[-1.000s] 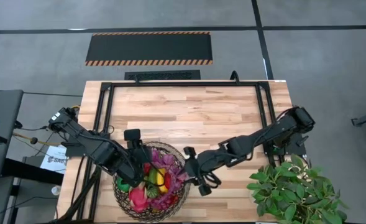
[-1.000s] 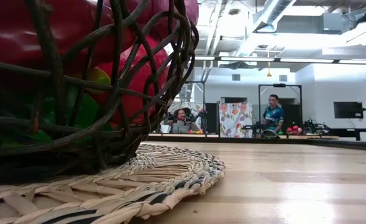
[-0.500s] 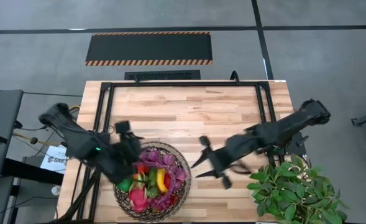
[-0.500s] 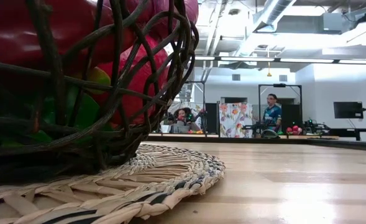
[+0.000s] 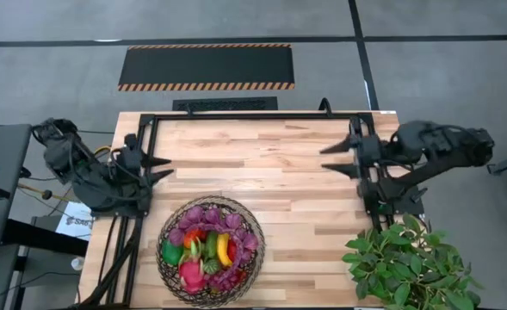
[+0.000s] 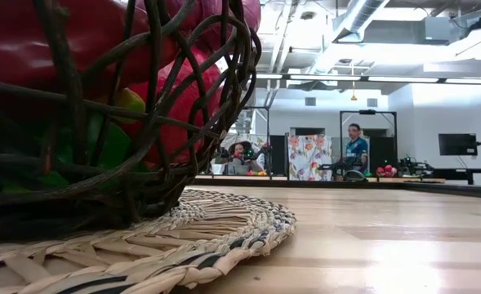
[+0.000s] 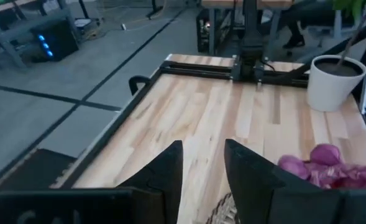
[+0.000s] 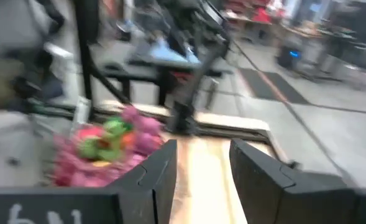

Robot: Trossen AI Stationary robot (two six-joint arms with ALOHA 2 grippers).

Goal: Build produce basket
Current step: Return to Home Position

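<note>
Resting on a woven mat (image 6: 224, 229) on the surface (image 5: 253, 164), the basket (image 5: 260, 258) is holding the produce (image 5: 203, 250); the left end effector (image 5: 160, 167) and right end effector (image 5: 329, 159) are hovering released and empty at opposite sides, well apart from it

The round, shallow basket of dark brown woven wire (image 5: 256, 232) sits upright at the near edge of the wooden table (image 5: 262, 164), left of centre. It is heaped with small toy produce (image 5: 206, 245): purple pieces, a yellow banana (image 5: 225, 250), a pink dragonfruit (image 5: 190, 274), and green and red pieces.

free: table (image 5: 262, 164) middle, bare wood | blocked: basket (image 5: 260, 245) left-of-centre edge | plant (image 5: 408, 258) right corner
</note>
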